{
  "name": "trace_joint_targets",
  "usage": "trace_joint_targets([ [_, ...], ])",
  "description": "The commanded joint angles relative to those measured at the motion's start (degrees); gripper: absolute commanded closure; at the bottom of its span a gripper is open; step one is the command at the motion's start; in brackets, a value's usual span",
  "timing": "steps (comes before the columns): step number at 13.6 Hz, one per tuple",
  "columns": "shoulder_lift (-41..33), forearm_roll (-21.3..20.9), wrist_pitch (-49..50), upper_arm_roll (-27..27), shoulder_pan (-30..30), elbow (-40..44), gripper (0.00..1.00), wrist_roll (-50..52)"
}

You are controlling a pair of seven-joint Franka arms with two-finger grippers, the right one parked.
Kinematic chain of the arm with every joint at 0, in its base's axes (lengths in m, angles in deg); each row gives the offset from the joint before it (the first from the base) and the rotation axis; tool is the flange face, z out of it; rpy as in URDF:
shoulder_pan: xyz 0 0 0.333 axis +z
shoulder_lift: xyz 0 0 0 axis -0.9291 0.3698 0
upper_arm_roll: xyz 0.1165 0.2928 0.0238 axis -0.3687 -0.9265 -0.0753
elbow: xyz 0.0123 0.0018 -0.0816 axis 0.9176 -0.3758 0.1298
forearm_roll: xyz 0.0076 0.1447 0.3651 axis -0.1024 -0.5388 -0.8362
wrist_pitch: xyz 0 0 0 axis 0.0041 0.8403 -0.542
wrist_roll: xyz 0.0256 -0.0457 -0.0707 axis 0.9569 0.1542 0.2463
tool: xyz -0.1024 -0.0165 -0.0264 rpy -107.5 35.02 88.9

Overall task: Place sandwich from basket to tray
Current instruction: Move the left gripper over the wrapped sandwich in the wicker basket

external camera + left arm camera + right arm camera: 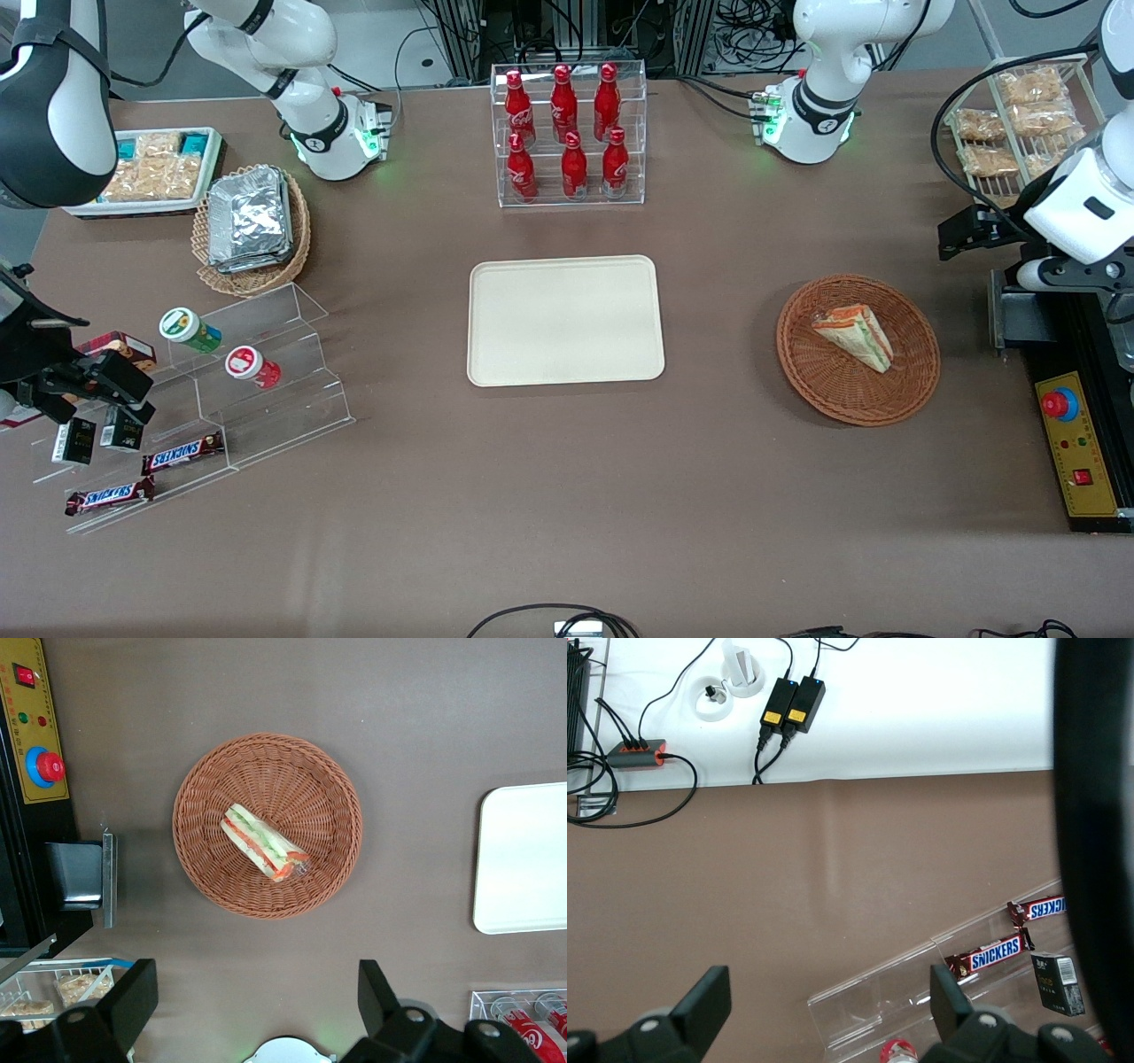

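The sandwich (855,335) (264,842), a wrapped white-bread wedge with orange and green filling, lies in the round reddish-brown wicker basket (802,377) (202,879). The cream tray (565,321) (523,859) lies flat at the table's middle with nothing on it, beside the basket toward the parked arm's end. My left gripper (970,232) (257,997) hangs well above the table, a little farther from the front camera than the basket and toward the working arm's end. It is open, its two black fingers (133,994) spread wide with only bare tabletop between them.
A clear rack of red cola bottles (569,133) stands farther back than the tray. A wire rack of snack packs (1019,124) and a yellow control box with a red button (1076,443) sit at the working arm's end. A tan basket of foil packs (252,226) and an acrylic stand (266,390) lie toward the parked arm's end.
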Motion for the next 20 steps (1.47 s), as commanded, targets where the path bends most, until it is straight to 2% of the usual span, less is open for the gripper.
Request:
trace_joint_targets([
  [1, 0.3, 0.1, 0.8, -0.6, -0.9, 0.7, 0.00, -0.1],
  [5, 0.7, -0.3, 0.1, -0.7, -0.8, 0.7, 0.00, -0.4],
  [7, 2.0, -2.3, -0.3, -0.7, -0.8, -0.1, 0.00, 0.4],
  [10, 0.5, -2.4, -7.0, -0.6, -0.9, -9.2, 0.00, 5.1],
  [14, -2.9, -2.3, -21.2, -0.6, -0.9, -24.8, 0.00, 9.7],
  [20, -3.6, -2.2, -35.2, -0.6, -0.8, -37.6, 0.00, 22.9],
])
